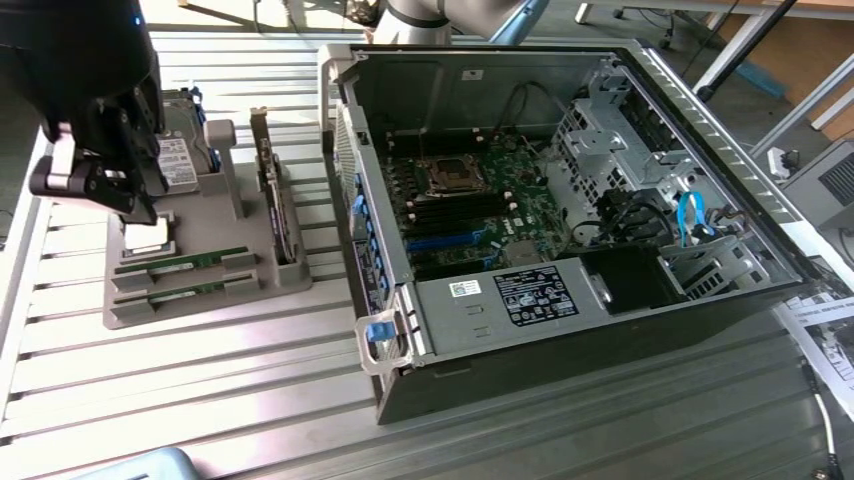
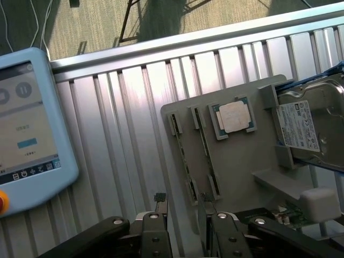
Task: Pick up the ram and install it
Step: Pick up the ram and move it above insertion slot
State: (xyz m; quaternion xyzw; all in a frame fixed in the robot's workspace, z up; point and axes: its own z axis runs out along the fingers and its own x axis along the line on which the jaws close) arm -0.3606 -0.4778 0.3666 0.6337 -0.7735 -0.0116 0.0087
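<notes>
While the gripper (image 2: 184,204) hangs empty with its fingers spread, I see the ram (image 2: 181,156) seated in the grey holder (image 2: 242,161) just past the fingertips, with a second stick (image 2: 206,153) beside it. Beyond them sit the CPU chip (image 2: 235,116), the hard drive (image 2: 306,126) and the open computer case (image 1: 561,200).

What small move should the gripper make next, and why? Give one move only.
Probably ease straight down toward the ram. The open gripper hangs above the grey tray, its fingertips roughly straddling one end of that stick, apparently not yet touching it.
</notes>
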